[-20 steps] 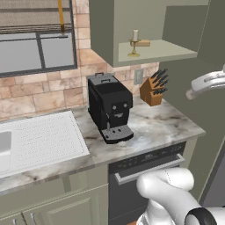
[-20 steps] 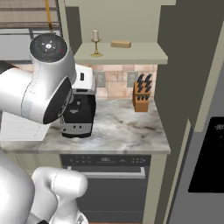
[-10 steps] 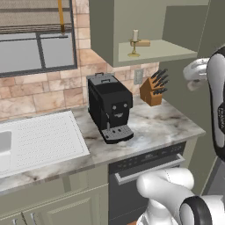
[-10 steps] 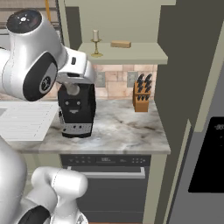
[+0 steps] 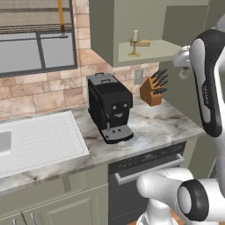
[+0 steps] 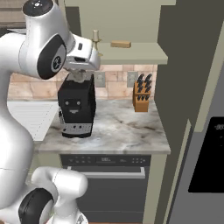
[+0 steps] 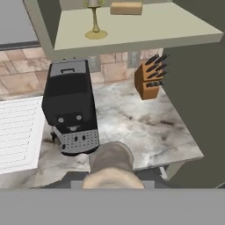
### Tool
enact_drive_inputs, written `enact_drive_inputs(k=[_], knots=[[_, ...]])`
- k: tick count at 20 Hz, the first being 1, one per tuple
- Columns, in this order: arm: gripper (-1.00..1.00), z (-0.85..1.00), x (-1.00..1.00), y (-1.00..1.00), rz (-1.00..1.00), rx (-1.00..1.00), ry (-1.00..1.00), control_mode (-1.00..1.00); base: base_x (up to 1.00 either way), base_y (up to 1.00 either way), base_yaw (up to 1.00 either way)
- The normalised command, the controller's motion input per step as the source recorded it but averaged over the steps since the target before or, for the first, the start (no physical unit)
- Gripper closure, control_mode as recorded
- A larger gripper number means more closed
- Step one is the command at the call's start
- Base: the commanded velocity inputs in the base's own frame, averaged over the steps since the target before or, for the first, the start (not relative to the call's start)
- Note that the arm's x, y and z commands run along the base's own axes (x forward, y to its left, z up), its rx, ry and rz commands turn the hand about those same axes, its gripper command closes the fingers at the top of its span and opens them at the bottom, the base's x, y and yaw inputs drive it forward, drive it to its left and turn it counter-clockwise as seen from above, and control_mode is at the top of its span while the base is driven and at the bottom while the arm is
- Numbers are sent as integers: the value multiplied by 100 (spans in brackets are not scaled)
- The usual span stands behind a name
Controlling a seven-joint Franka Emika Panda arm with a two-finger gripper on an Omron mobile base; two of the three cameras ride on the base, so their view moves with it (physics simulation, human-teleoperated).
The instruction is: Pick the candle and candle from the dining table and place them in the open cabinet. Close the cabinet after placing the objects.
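The stubby pale-grey candle point(image 7: 110, 161) sits right at the bottom of the hand view where the fingers are, so the gripper point(image 6: 78, 75) is clamped on it, up near the open cabinet point(image 6: 131, 54) shelf holding the gold-stemmed candle point(image 7: 94, 19).

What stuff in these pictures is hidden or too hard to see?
- Gripper fingertips: in the hand view the pale-grey candle they hold covers them.
- Gold candle on the cabinet shelf: in the hand view its top is cut off by the upper edge.
- Cabinet door: the handle isn't visible from this side.
- Sink: cut off by the left edge of the left base view.
- Knife block: knives too small to count.
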Motion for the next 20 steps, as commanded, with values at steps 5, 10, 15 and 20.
enact_drive_inputs(k=[5,10,15,20], knots=[[100,6,66,-3,-2,0,0,-100,0,0,0],[100,3,63,-10,-4,0,0,-100,0,0,0],[100,13,72,-9,0,0,0,-100,0,0,0],[100,18,65,-24,5,0,0,-100,0,0,0]])
